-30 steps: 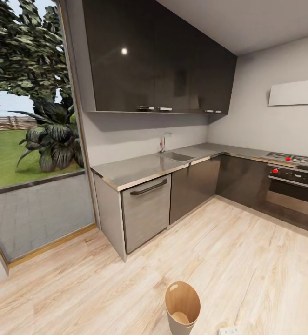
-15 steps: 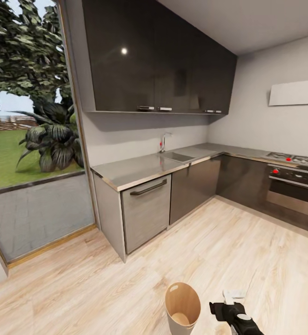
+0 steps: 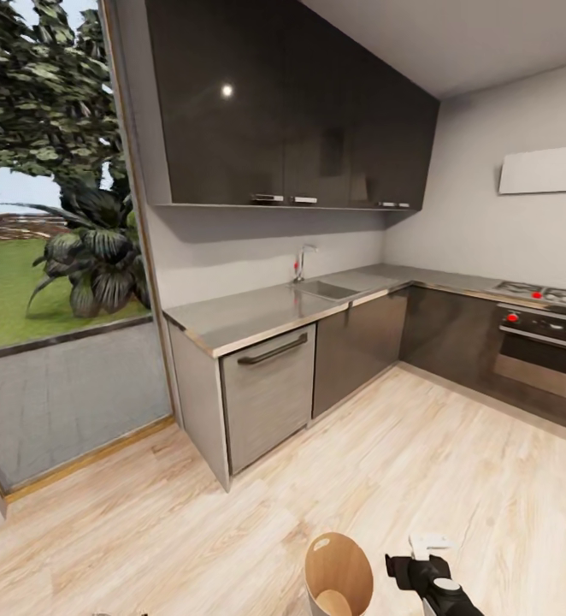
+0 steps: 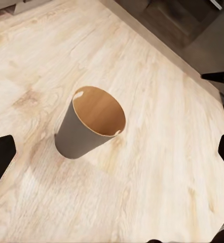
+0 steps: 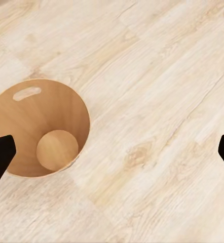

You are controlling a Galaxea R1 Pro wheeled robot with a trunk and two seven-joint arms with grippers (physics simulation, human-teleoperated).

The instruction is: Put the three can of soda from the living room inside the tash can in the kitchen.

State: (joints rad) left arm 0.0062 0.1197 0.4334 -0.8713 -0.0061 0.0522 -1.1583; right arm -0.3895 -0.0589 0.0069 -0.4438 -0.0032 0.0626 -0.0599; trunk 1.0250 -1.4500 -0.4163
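The kitchen fills the head view: dark wall cupboards (image 3: pixel 283 103) at twelve o'clock, a steel counter (image 3: pixel 257 312) with a sink (image 3: pixel 324 288) near the centre, an oven (image 3: pixel 539 351) at three o'clock, and a big window (image 3: pixel 52 214) onto a garden at nine o'clock. Pale wood floor (image 3: pixel 403 479) spreads across the lower half.

The trash can (image 3: pixel 339 583) stands upright on that floor at six o'clock, just in front of the robot. From the right wrist view its tan inside (image 5: pixel 38 126) is visible down to the bottom, and no orange soda can lies in it; the left wrist view (image 4: pixel 91 121) shows the same bare interior.

The right claw (image 3: pixel 424 571) sits at about five o'clock, just beside the bin and above the floor. Its two dark fingertips (image 5: pixel 0 152) stand far apart with nothing between them, so it is spread wide and holding nothing. The left claw's fingertips (image 4: pixel 0 159) are likewise far apart and carry nothing.

Judging from this, no soda can has gone into the bin yet; all three seem still to be fetched from the living room.
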